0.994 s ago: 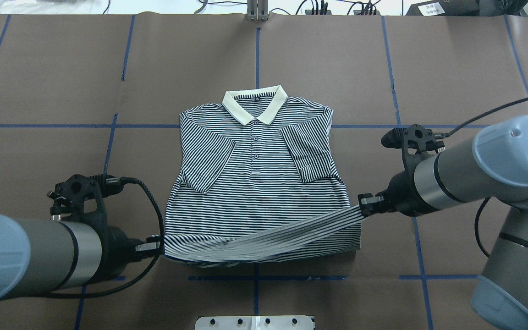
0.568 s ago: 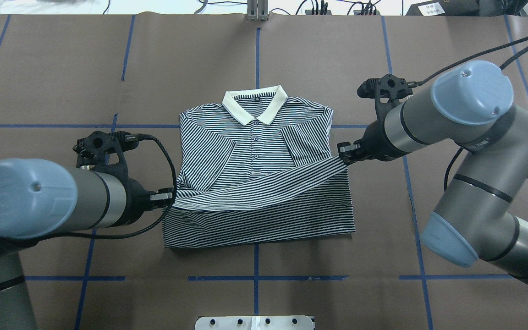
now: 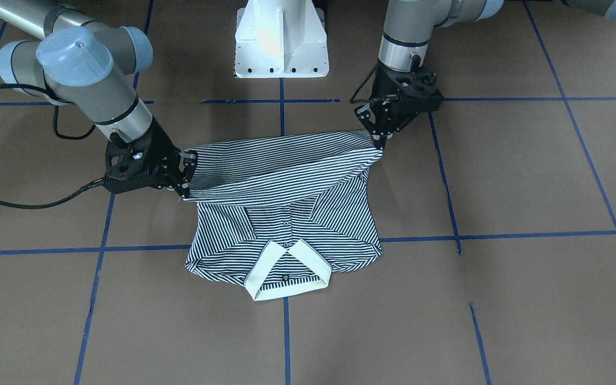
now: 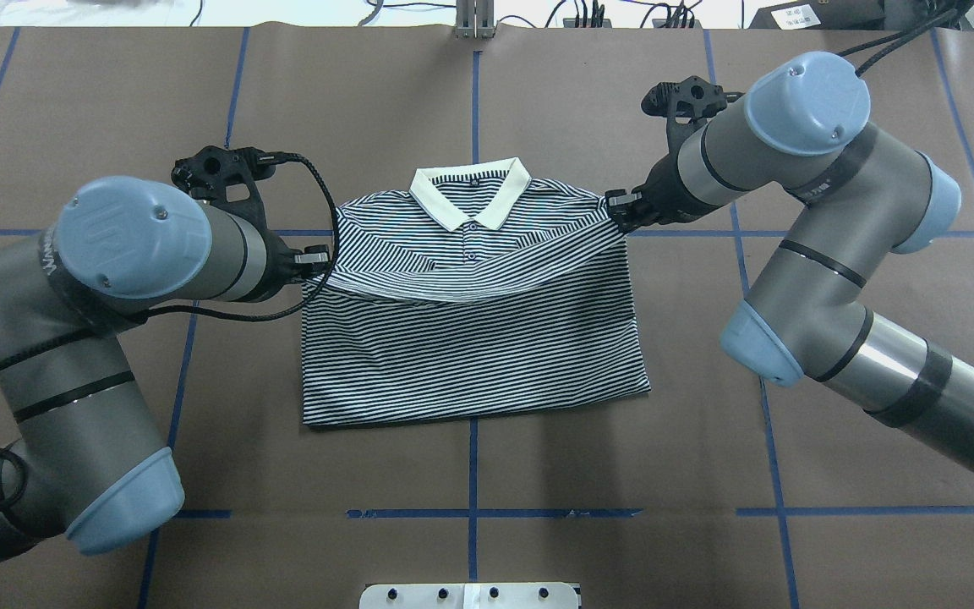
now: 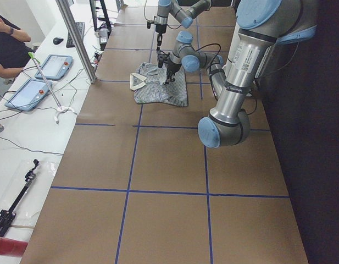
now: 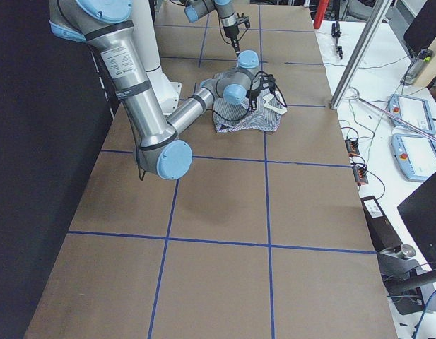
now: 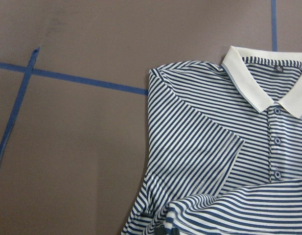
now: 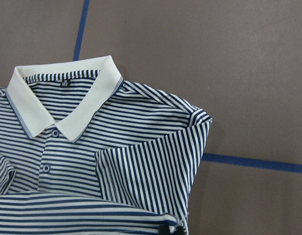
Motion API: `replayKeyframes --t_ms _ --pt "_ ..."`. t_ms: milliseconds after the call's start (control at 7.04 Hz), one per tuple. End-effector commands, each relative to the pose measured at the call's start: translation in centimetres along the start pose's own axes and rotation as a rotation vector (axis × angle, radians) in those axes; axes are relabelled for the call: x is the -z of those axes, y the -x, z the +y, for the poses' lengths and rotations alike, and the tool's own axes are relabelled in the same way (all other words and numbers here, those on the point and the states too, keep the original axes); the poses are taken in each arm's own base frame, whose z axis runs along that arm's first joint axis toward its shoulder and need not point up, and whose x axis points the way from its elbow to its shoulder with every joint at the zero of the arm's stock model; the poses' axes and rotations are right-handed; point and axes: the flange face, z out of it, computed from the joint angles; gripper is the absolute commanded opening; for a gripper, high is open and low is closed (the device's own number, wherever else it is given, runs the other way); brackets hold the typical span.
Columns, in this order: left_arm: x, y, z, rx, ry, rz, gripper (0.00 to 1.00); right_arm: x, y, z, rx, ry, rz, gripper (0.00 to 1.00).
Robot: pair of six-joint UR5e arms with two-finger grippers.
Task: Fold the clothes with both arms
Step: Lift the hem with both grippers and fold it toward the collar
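My left tool and right tool each pinch one end of the hem of the striped polo shirt, central on the counter. I should lower both evenly, just below the collar.

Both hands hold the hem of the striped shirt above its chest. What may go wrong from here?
1. The right hand sits nearer the collar than the left hand, so the fold may land skewed on the shirt.
2. The hem sags between the hands; its middle may touch down first and leave a crease.
3. Each hand pinches only a corner, which might slip out.
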Motion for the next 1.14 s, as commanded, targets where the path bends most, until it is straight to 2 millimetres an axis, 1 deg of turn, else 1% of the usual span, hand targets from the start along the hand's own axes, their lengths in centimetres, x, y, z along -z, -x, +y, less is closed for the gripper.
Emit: replayKeyframes --t_ms 0,142,284,426,568,710,852,994 --pt "-5.9 2.1 -4.2 0.002 -0.049 -0.006 0.0 -2.2 -1.0 -4.3 -0.04 -0.021 0.026 0.0" --pt "-8.4 2.7 -5.6 0.01 -0.067 0.012 0.0 -3.5 -2.6 -6.2 -0.067 -0.024 0.051 0.0" --pt "-9.2 2.3 -7.7 0.024 -0.084 0.005 0.0 -4.2 -3.6 -7.7 -0.076 -0.038 0.053 0.0" --pt "-9.8 1.7 -9.0 0.035 -0.07 0.001 0.0 -5.1 -2.5 -9.5 -0.082 -0.039 0.056 0.0" --pt "-9.7 1.7 -9.5 0.04 -0.073 0.003 0.0 -5.7 -1.7 -10.5 -0.086 -0.035 0.062 0.0" --pt "-10.0 1.9 -9.6 0.042 -0.072 -0.005 0.0 -6.1 -1.5 -10.9 -0.088 -0.031 0.068 0.0" --pt "-10.4 2.0 -9.6 0.043 -0.069 -0.01 0.0 -6.3 -1.6 -11.0 -0.089 -0.03 0.07 0.0" --pt "-10.3 1.7 -9.6 0.041 -0.07 -0.007 0.0 -6.4 -1.6 -11.0 -0.091 -0.028 0.072 0.0"
